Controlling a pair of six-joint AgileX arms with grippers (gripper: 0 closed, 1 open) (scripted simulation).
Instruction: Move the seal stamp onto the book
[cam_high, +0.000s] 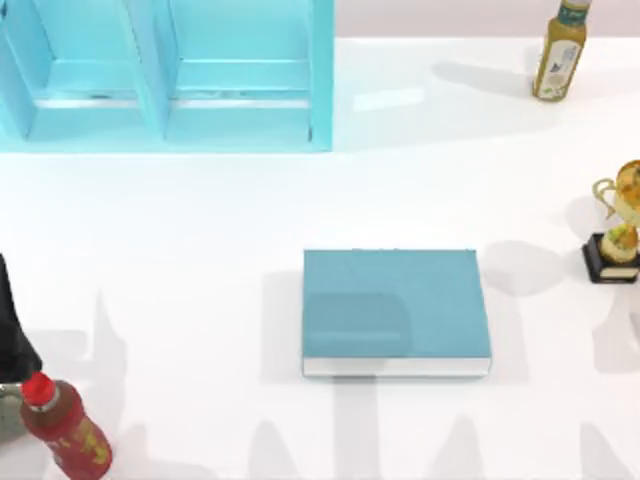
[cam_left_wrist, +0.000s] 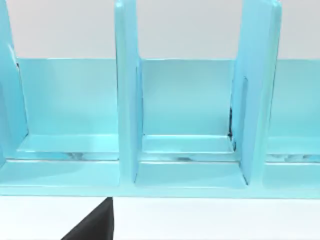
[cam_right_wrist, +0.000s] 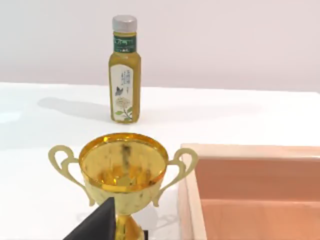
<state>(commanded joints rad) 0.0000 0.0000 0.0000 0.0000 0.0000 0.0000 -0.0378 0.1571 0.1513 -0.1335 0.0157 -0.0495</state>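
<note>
The book (cam_high: 395, 305), teal-blue with white page edges, lies flat at the middle of the table. The seal stamp is out of view. My left arm (cam_high: 12, 335) is a dark shape at the table's left edge, just behind a red bottle. A black part of my left gripper (cam_left_wrist: 95, 224) sits low in the left wrist view, facing the light blue shelf. A black part of my right gripper (cam_right_wrist: 97, 224) sits just in front of the gold trophy in the right wrist view. Neither gripper is near the book.
The light blue compartmented shelf (cam_high: 165, 70) fills the back left. The red bottle (cam_high: 65, 425) stands at the front left. The gold trophy (cam_high: 618, 230) stands at the right edge and a yellow-green bottle (cam_high: 560, 50) at the back right. A peach tray (cam_right_wrist: 250, 190) lies beside the trophy.
</note>
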